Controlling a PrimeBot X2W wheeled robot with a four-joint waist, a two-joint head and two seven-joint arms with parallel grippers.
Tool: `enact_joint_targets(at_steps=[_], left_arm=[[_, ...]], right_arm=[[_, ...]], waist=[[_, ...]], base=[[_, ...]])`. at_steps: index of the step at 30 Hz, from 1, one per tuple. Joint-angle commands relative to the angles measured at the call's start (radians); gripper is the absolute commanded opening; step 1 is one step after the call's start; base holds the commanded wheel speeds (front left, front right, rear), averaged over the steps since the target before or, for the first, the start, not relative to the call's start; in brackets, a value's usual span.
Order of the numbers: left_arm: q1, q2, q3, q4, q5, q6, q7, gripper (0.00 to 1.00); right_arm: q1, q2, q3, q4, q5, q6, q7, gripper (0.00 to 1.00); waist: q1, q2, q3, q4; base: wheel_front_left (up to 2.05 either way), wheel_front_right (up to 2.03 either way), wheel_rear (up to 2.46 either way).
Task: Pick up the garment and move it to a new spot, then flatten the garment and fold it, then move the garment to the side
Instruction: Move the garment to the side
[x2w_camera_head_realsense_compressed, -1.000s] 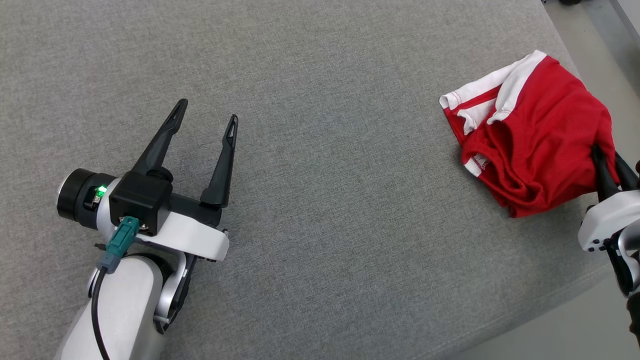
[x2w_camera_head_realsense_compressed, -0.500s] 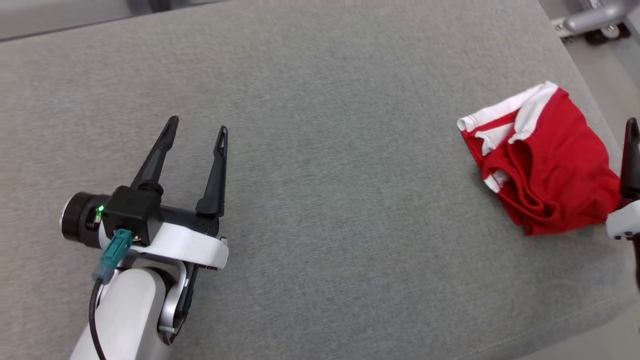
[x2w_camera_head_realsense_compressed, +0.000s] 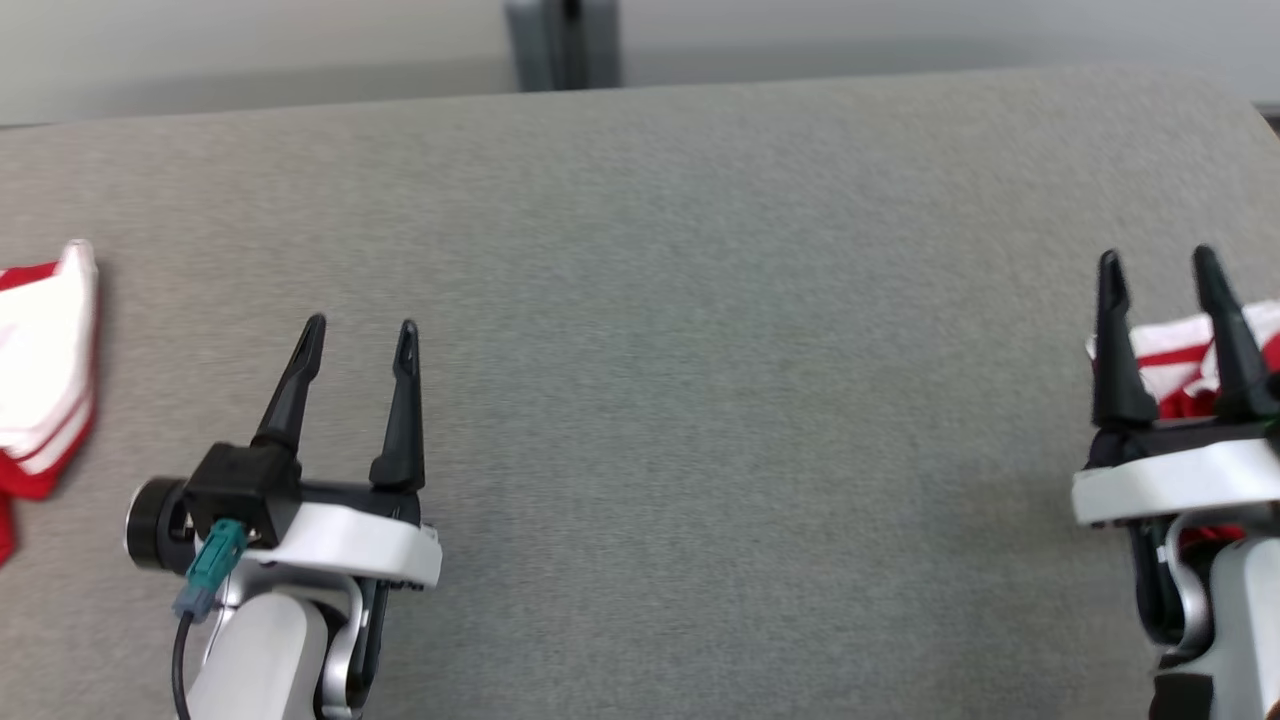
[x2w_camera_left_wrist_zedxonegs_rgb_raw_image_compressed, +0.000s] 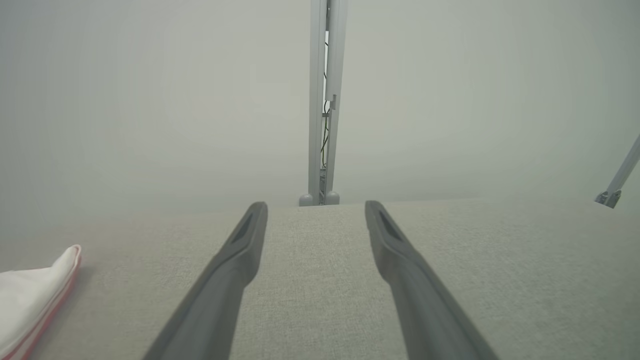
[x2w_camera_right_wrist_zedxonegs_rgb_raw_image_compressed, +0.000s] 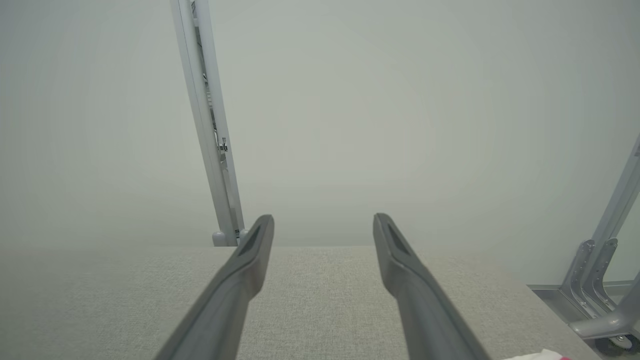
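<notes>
Grey woven fabric covers the table (x2w_camera_head_realsense_compressed: 700, 300). Left pincer (x2w_camera_head_realsense_compressed: 360, 335) sits low on the robot's left, fingers apart and empty, tips pointing toward the far edge, bare cloth under it. Right pincer (x2w_camera_head_realsense_compressed: 1155, 262) is at the right edge of the head view, fingers likewise apart, clamped on nothing. Garment (x2w_camera_head_realsense_compressed: 1168, 345), red with white trim, lies bunched on the table at the far right, partly hidden behind the right pincer's fingers and wrist; can't tell whether the fingers touch it. A folded piece (x2w_camera_head_realsense_compressed: 45, 380), white with red edging, lies at the table's left edge, well apart from the left pincer. A grey metal post (x2w_camera_head_realsense_compressed: 560, 45) stands upright behind the far edge. Head view is slightly blurred
</notes>
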Motion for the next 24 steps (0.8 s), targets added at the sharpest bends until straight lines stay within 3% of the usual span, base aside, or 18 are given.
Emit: enact_joint_targets(at_steps=[1,10,24], left_arm=[[0.023,0.0,0.006,0.005,-0.01,0.007,-0.006,1.0],[0.096,0.006,0.013,0.012,-0.019,0.019,-0.016,1.0],[0.212,0.038,-0.008,-0.025,-0.03,0.024,0.038,1.0]], right_arm=[[0.026,-0.001,0.011,-0.005,0.002,0.0,0.009,1.0],[0.137,0.006,0.059,0.005,-0.007,0.0,0.032,1.0],[0.321,0.007,0.054,-0.079,0.036,0.0,0.084,1.0]], waist=[[0.0,0.0,-0.061,0.069],[0.0,0.0,-0.15,0.119],[0.0,0.0,-0.253,0.075]], base=[[0.0,0.0,0.0],[0.0,0.0,0.0],[0.0,0.0,0.0]])
